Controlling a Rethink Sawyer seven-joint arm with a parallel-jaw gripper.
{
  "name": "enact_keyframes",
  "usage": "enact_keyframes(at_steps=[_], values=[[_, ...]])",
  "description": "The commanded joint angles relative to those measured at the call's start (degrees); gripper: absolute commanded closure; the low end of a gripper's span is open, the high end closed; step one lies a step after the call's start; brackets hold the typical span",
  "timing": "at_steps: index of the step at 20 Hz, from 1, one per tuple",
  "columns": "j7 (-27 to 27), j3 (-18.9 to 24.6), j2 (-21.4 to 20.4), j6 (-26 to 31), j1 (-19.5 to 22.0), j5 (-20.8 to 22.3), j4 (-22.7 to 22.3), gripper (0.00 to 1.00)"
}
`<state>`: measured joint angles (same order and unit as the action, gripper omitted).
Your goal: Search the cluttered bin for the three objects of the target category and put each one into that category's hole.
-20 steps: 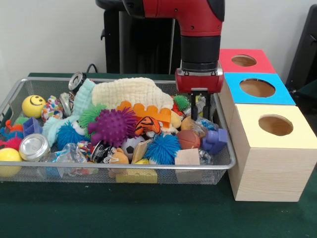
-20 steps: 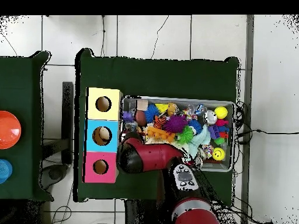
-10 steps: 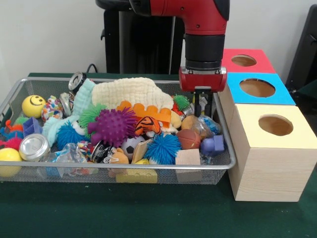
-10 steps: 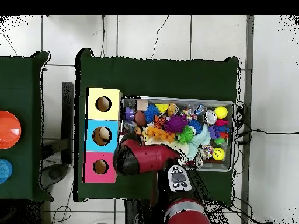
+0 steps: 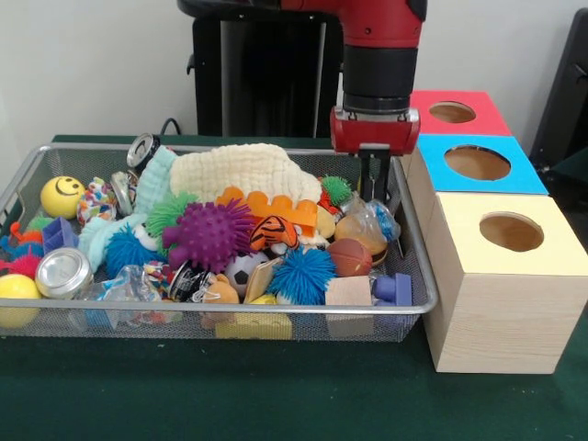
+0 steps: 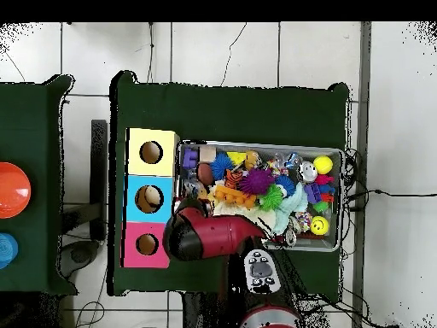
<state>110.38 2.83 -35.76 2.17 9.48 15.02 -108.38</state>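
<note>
The wire mesh bin [image 5: 230, 310] is packed with toys: a purple spiky ball [image 5: 209, 234], a blue fuzzy ball [image 5: 301, 273], a cream cloth [image 5: 243, 170], a yellow smiley ball [image 5: 62, 196] and crushed cans. My gripper [image 5: 374, 188] hangs over the bin's right end with its fingers drawn together on the top of a clear plastic packet [image 5: 367, 222], which dangles just below them. A purple block [image 5: 395, 289] lies low in the bin's near right corner. From overhead, the arm's red head [image 6: 195, 232] hides the gripper.
Three boxes with round holes stand in a row right of the bin: red [image 5: 455, 112], blue [image 5: 478, 163] and yellow-topped wood [image 5: 510, 234]. Overhead they appear as yellow [image 6: 151, 152], blue [image 6: 151, 198] and pink [image 6: 147, 244]. An orange disc [image 6: 10, 190] sits on another table.
The gripper has risen and its fingers have closed. The clear plastic packet has come up with it, and the purple block has slid down into the bin's near right corner.
</note>
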Motion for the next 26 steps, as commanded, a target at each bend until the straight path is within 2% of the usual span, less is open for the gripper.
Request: enact_keyframes(at_steps=[1, 5, 9, 17, 20, 26], values=[[4.8, 1.1, -6.8, 11.1, 1.3, -2.0, -4.0, 1.00], [3.1, 0.7, -14.8, 20.7, 1.0, -3.6, -5.8, 1.00], [2.8, 0.2, -18.6, 27.1, 0.4, -4.2, -5.6, 1.00], [4.5, 0.7, -21.2, 29.8, 0.1, -4.6, -6.6, 1.00], [6.7, 0.8, -22.0, 31.0, -1.1, -6.5, -8.2, 1.00], [11.5, 0.7, -22.3, 28.6, -4.3, -11.2, -11.2, 1.00]])
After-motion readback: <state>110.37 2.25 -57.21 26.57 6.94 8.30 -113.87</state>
